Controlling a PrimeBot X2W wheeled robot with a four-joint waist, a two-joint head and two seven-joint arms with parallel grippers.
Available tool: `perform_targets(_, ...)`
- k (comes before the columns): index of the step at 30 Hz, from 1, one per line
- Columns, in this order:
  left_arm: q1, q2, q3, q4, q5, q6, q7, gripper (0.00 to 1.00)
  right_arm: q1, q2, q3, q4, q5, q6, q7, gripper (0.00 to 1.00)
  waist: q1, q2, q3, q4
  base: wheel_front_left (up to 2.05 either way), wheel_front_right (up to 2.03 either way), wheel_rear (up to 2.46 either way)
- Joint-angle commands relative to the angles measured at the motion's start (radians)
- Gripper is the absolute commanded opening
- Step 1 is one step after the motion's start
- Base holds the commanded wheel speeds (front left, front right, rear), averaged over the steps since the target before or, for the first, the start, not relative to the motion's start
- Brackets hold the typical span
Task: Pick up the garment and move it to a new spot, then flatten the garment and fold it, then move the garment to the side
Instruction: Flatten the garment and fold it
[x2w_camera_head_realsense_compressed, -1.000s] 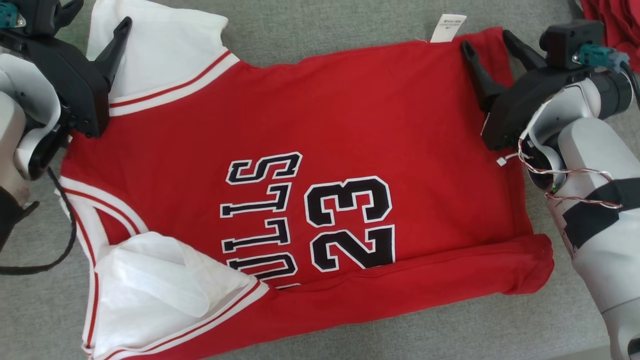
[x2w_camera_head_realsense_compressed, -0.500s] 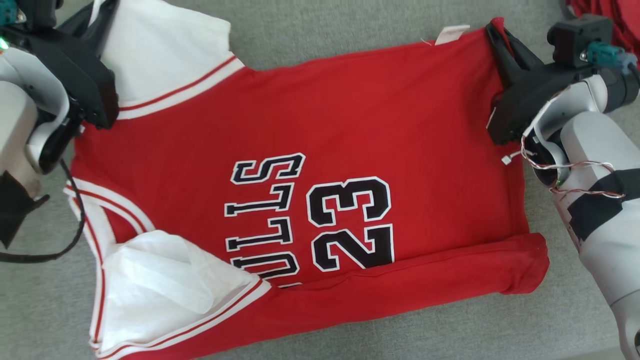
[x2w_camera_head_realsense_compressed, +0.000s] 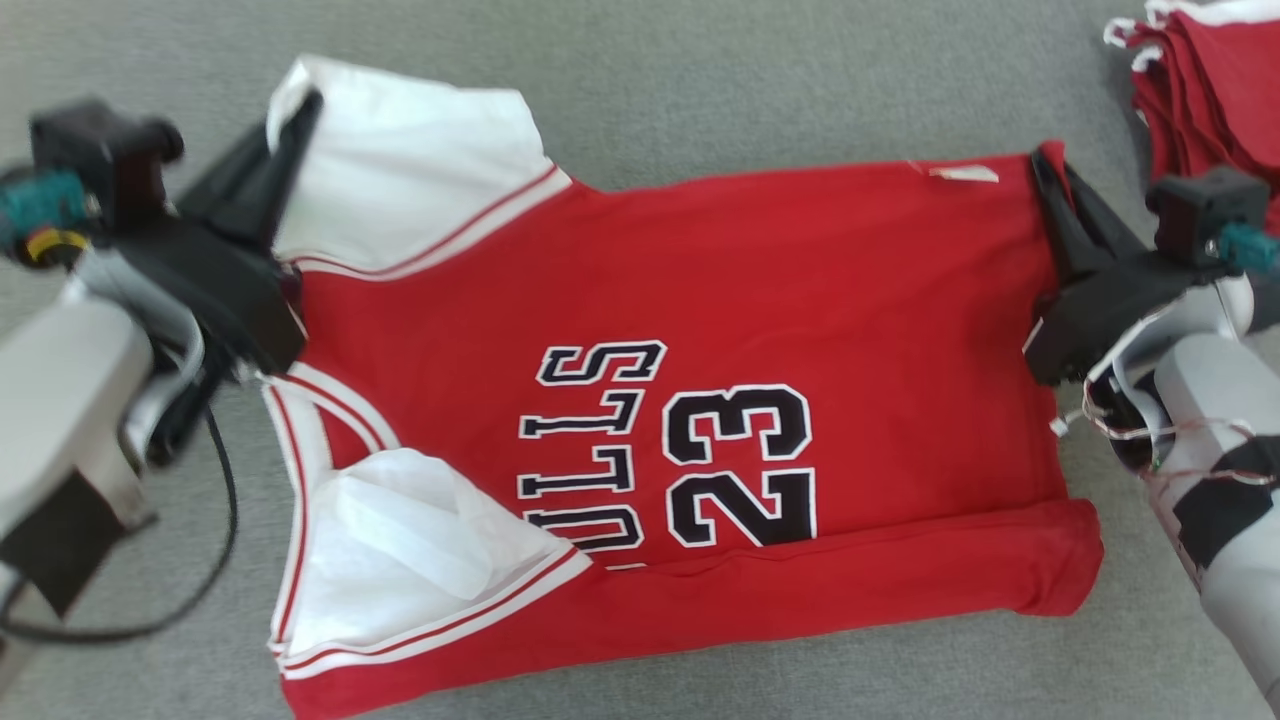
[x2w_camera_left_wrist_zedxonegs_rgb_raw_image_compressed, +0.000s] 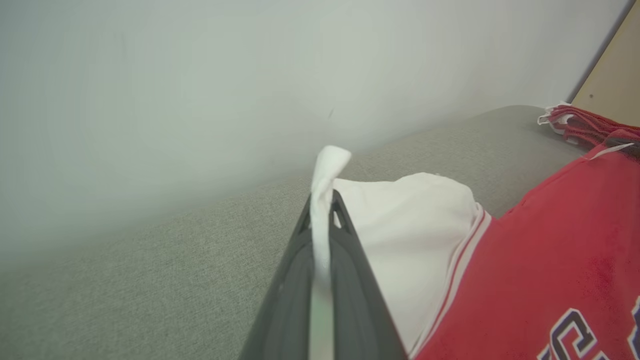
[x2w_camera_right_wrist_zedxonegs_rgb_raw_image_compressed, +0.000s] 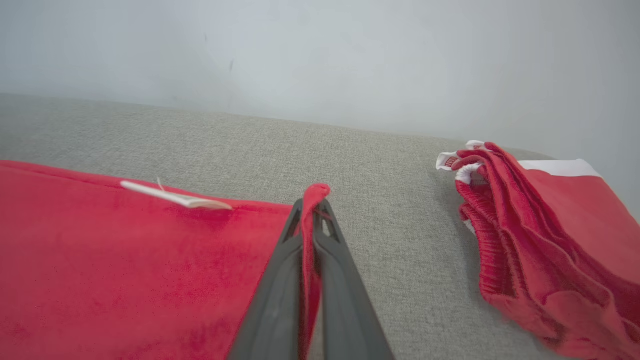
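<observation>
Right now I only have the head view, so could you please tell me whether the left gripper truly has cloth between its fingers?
Observer: Yes, the left gripper is shut on the white sleeve of the jersey, a tuft poking past its tips.
Operator: Thank you, and the right one?
Observer: The right gripper is shut on the red hem corner, which curls over its tips.
Operator: What lies beyond them?
Observer: A pale wall rises right behind the grey surface.

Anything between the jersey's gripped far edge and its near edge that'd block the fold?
Nothing visible. The left gripper and right gripper pinch the far corners of the jersey; its front lies bare. The red garment pile sits apart on the right, off that path.
</observation>
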Motion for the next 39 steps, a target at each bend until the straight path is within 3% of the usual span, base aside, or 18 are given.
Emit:
perform_targets(1, 0.051, 0.005, 0.018, -0.032, 0.006, 0.012, -0.007, 0.0, 0.027, -0.013, 0.003, -0.004, 0.005, -0.003, -0.015, 0.0, 0.0002, 0.0, -0.03, 0.027, 0.0, 0.0, 0.0)
perform_targets(12, 0.395, -0.01, 0.239, -0.299, 0.108, 0.095, -0.007, 0.0, 0.149, -0.03, -0.042, -0.081, 0.017, -0.003, -0.042, 0.0, 0.0002, 0.0, -0.068, 0.047, 0.0, 0.0, 0.0)
perform_targets(18, 0.608, -0.078, 0.357, -0.363, 0.186, 0.101, -0.007, 0.0, 0.312, -0.032, -0.154, -0.235, -0.024, -0.003, -0.043, 0.0, 0.0002, 0.0, -0.097, 0.057, 0.0, 0.0, 0.0)
perform_targets(26, 0.768, -0.15, 0.471, -0.339, 0.273, 0.08, -0.008, 0.0, 0.484, 0.008, -0.239, -0.365, -0.077, -0.003, -0.042, 0.0, 0.0002, 0.0, -0.136, 0.047, 0.0, 0.0, 0.0)
perform_targets(27, 0.781, -0.157, 0.481, -0.331, 0.285, 0.081, -0.008, 0.0, 0.499, 0.012, -0.239, -0.37, -0.082, -0.003, -0.041, 0.19, 0.0002, 0.0, -0.14, 0.045, 0.0, 0.0, 0.0)
perform_targets(28, 0.792, -0.164, 0.496, -0.329, 0.304, 0.083, -0.008, 0.2, 0.507, 0.016, -0.243, -0.379, -0.085, -0.003, -0.041, 0.95, 0.0002, 0.0, -0.144, 0.043, 0.0, 0.0, 0.0)
perform_targets(29, 0.805, -0.177, 0.514, -0.325, 0.315, 0.084, -0.008, 0.65, 0.517, 0.019, -0.247, -0.383, -0.082, -0.003, -0.041, 1.0, 0.0002, 0.0, -0.149, 0.041, 0.0, 0.0, 0.0)
perform_targets(30, 0.822, -0.189, 0.526, -0.323, 0.329, 0.082, -0.007, 1.0, 0.527, 0.02, -0.252, -0.386, -0.079, -0.003, -0.041, 1.0, 0.0002, 0.0, -0.153, 0.041, 0.0, 0.0, 0.0)
perform_targets(39, 0.935, -0.293, 0.738, -0.382, 0.464, 0.077, -0.008, 1.0, 0.607, 0.026, -0.315, -0.431, -0.044, -0.003, -0.041, 1.0, 0.0002, 0.0, -0.189, 0.041, 0.0, 0.0, 0.0)
